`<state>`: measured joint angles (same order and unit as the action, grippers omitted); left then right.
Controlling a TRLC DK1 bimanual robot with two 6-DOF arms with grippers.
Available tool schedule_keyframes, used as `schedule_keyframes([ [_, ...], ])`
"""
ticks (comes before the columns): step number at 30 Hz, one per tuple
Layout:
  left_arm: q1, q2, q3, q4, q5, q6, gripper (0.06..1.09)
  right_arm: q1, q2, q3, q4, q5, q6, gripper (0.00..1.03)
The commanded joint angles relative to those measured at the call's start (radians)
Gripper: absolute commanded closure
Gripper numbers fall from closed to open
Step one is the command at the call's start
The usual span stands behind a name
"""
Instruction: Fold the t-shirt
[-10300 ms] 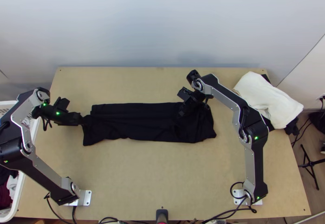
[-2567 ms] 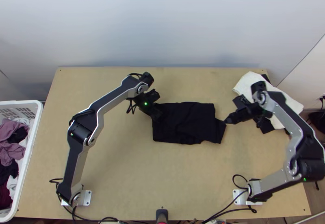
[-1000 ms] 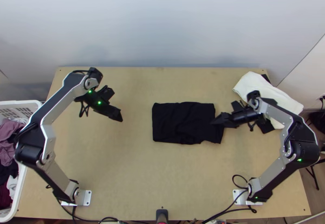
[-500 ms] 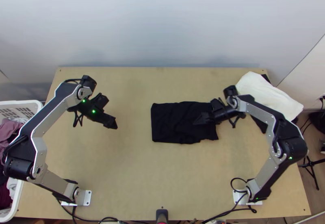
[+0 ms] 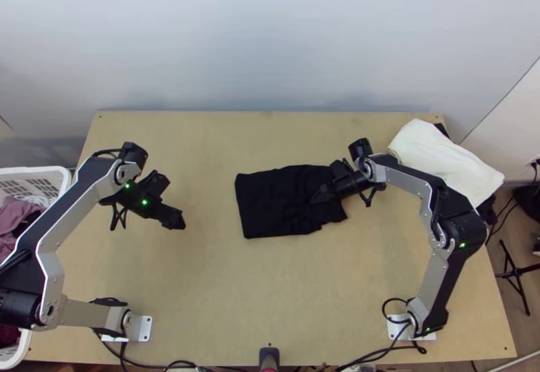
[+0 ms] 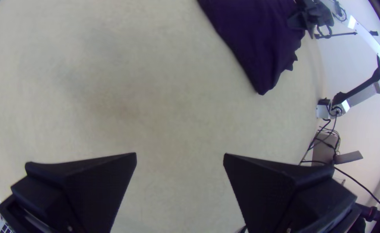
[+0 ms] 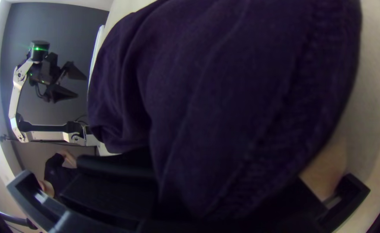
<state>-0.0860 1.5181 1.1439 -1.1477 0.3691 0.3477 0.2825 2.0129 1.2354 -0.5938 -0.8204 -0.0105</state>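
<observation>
Silver-and-black arm's left gripper: empty, fingers wide apart. Black fabric t-shirt: mid-table, compact folded rectangle, creased. Right gripper at its right part; clenched on the fabric. Judged: final tidying; next, square that ragged edge.

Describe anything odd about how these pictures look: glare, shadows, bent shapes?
Top view: fairly even light, soft faint shadows on the wall. Left wrist view: the edge of the table bows, the picture's corners darken, and the right arm has a bright glint. Right wrist view: white glare along one side, soft shadow beside the t-shirt.
</observation>
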Motion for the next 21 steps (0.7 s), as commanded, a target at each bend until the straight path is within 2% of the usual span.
schedule_keyframes([
  [1, 0.031, -0.052, -0.059, 0.011, -0.001, 0.005, 0.10, 0.024, -0.031, 0.019, -0.003, -0.042, 0.009, 1.00],
  [4, 0.040, -0.061, -0.065, 0.011, -0.001, 0.008, 0.10, 0.023, -0.118, 0.073, -0.049, -0.118, 0.012, 1.00],
  [7, 0.045, -0.065, -0.072, 0.011, -0.001, 0.014, 0.10, 0.014, -0.175, 0.174, -0.124, -0.151, 0.012, 1.00],
  [10, 0.046, -0.067, -0.073, 0.009, -0.002, 0.016, 0.10, -0.011, -0.184, 0.251, -0.153, -0.155, 0.018, 1.00],
  [16, 0.060, -0.068, -0.050, -0.006, -0.002, 0.037, 0.10, -0.132, -0.154, 0.282, -0.166, -0.155, 0.027, 1.00],
  [21, 0.081, -0.065, -0.047, -0.010, -0.002, 0.063, 0.10, -0.161, -0.141, 0.317, -0.198, -0.157, 0.047, 1.00],
])
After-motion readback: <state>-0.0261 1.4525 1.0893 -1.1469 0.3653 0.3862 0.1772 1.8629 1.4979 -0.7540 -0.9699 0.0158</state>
